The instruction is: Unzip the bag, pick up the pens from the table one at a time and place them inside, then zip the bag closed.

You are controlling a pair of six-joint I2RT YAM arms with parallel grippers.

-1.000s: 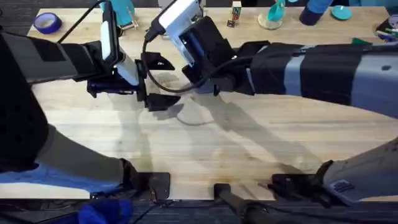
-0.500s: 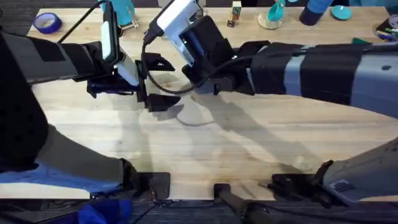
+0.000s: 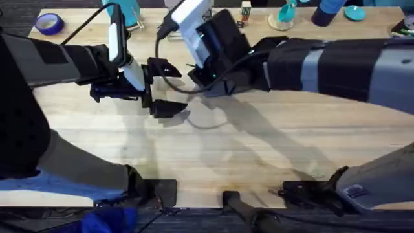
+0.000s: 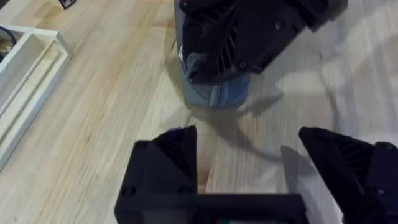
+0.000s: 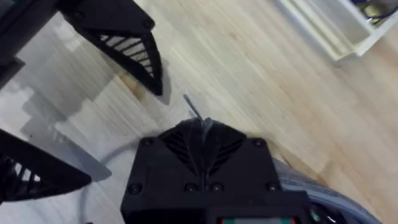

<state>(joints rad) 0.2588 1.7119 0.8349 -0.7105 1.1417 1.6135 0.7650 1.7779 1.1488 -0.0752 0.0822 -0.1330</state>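
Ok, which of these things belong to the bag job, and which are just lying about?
Job: bag; right gripper, shut on the bag's zip tab; left gripper, open beside it; table.
Lying about: tape roll; white tray; teal objects at the far edge.

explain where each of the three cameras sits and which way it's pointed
Overhead: fixed above the arms' bases, looking down and forward over the table; both arms reach toward its far middle.
Left wrist: on the left arm, looking down past its open left gripper at the bag, with the right gripper on it.
Right wrist: on the right arm, looking over its shut right gripper; the left gripper's fingers beyond.
Shared: each wrist view shows the other gripper.
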